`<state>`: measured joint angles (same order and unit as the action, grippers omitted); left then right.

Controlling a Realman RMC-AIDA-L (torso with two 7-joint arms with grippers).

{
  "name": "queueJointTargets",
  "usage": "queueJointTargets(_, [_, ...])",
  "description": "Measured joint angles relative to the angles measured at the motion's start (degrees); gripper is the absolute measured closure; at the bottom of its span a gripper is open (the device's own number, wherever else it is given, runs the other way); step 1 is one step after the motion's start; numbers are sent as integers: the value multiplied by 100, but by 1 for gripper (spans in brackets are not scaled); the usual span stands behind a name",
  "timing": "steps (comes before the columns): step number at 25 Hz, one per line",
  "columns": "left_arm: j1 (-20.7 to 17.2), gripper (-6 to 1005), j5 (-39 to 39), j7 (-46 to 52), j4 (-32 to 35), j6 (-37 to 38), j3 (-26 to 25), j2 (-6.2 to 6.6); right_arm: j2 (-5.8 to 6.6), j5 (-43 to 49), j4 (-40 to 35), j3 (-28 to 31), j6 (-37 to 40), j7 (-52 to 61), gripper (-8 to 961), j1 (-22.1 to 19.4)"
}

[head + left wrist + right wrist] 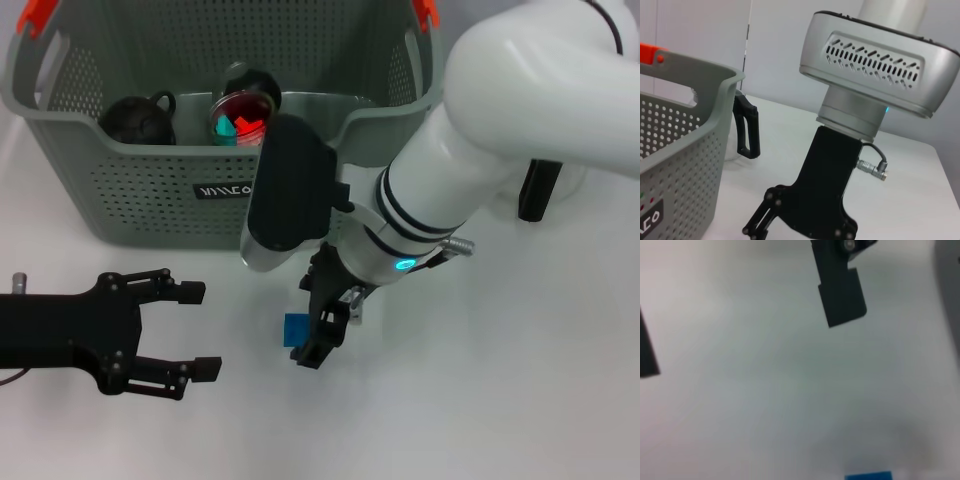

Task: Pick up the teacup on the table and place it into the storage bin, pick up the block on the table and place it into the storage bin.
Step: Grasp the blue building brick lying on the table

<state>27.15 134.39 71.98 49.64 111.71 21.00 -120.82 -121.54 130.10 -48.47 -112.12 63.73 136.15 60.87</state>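
Note:
The grey-green perforated storage bin (150,190) stands at the back of the white table, and also shows in the left wrist view (685,150). Inside it lie a black round teacup with a handle (140,120) and a clear cup holding red and teal pieces (243,115). A small blue block (296,328) lies on the table in front of the bin. My right gripper (325,330) points down just beside the block, open and empty. In the right wrist view (747,345) its fingers (840,295) stand wide apart, with the block (867,476) at the picture's edge. My left gripper (203,330) is open and empty at the front left.
A white object with a black handle (540,190) stands right of the bin, partly hidden behind my right arm. It also shows in the left wrist view (747,132). The bin's orange-red handle tips (40,15) stick up at the back.

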Motion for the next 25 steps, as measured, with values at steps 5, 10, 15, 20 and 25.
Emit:
queueJointTargets(5, [-6,66,0,0,-7,-1,0,-3,-8,-181,197,-257,-431,-11,29,-14])
queueJointTargets(10, [-8,66,0,0,-7,2,-1,-3,-12,-336,437,-305,-638,-11,26,18])
queueJointTargets(15, [-8,66,0,0,-7,1,1,-3,-11,-432,571,-442,-843,-16,119,-15])
queueJointTargets(20, [-8,66,0,0,-7,-3,0,-3,-16,-586,664,-542,-947,-67,134,-15])
queueJointTargets(25, [-4,66,0,0,-7,-10,0,-3,-19,-637,680,-549,-978,-95,196,-14])
